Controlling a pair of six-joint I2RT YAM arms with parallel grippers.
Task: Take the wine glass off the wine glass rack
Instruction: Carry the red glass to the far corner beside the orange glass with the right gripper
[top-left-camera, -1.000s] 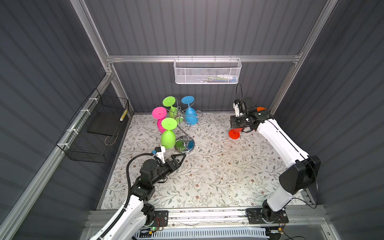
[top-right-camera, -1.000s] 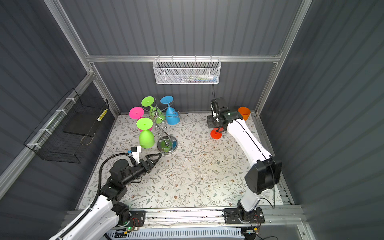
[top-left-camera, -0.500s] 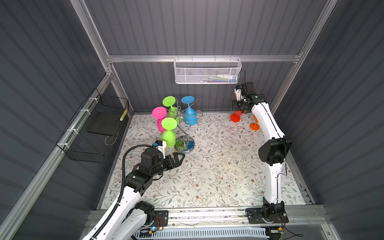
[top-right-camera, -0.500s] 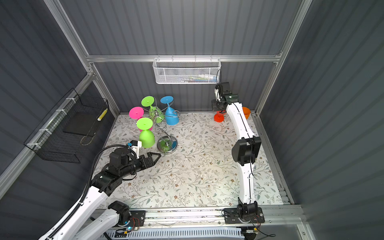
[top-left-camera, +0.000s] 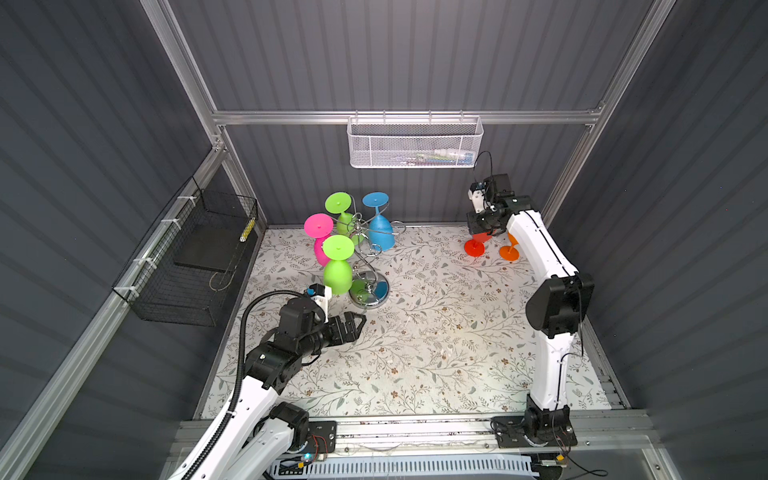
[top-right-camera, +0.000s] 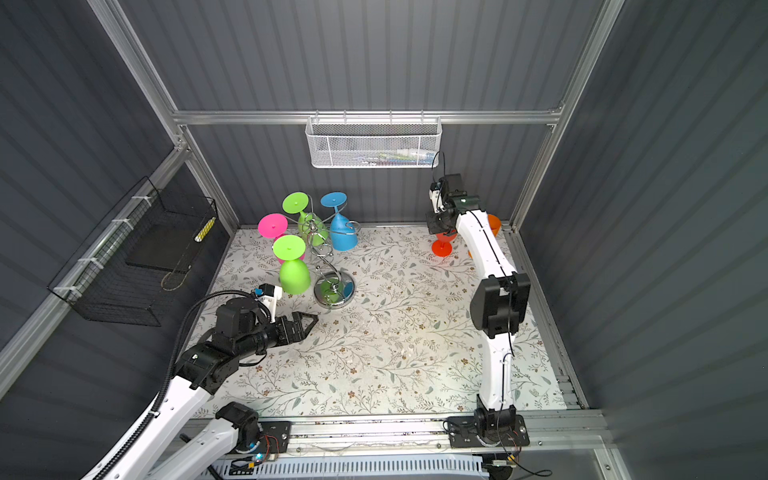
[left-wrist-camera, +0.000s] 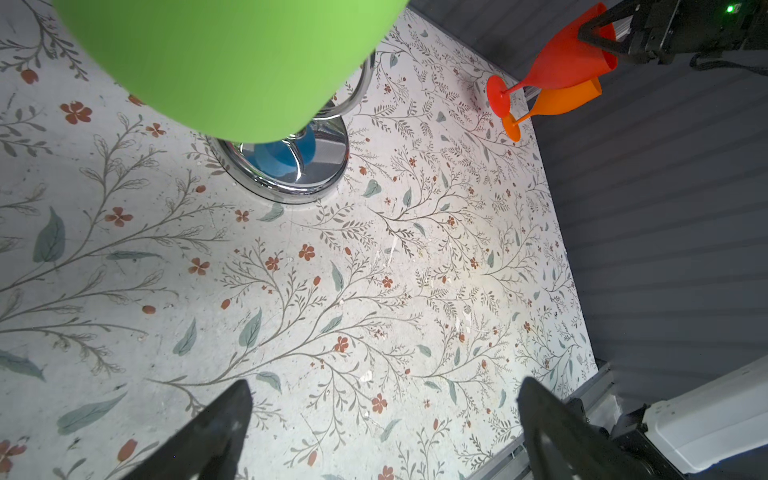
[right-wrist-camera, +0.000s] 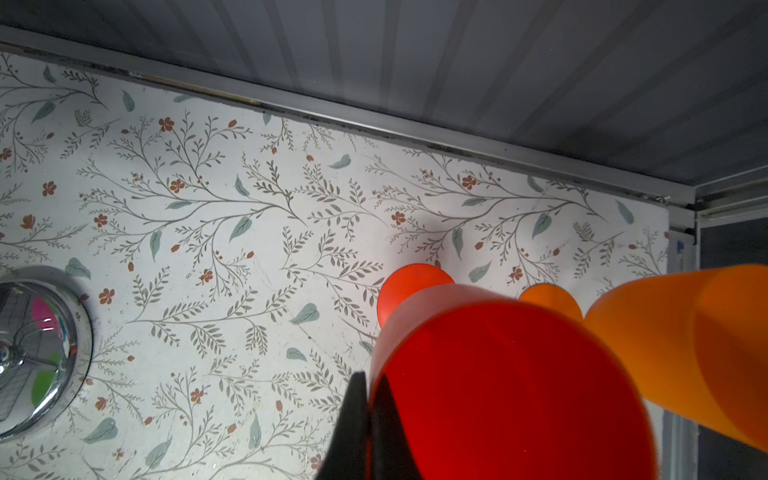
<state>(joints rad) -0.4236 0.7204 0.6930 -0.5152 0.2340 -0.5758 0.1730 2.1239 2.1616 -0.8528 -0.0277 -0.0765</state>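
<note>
On the left, my left gripper (top-left-camera: 358, 323) waits with its jaws wide apart and nothing between them, well above the floral table (top-left-camera: 415, 357), just near of the wine glass rack (top-left-camera: 376, 297). I judge it should hold off, because the lime green glass (top-left-camera: 337, 272) hangs bowl-down right beside its wrist and a careless lift would knock it. The rack stands left of centre towards the far wall, with pink (top-left-camera: 318, 226), a second green (top-left-camera: 338, 203) and blue (top-left-camera: 380, 232) glasses also hanging from its arms. The live step, as I read it, is on the far right: the right gripper (right-wrist-camera: 370, 399) is clamped on the rim of the red wine glass (top-left-camera: 473, 248), which is off the rack and tilted, its foot at the table. To finish well I would level the bowl, seat the foot flat, and release only then, keeping it off the orange glass (top-left-camera: 509, 251) standing just beside it. The left arm reaches forward, forearm low and nearly level; the right arm stretches far, elbow raised, wrist angled down.
</note>
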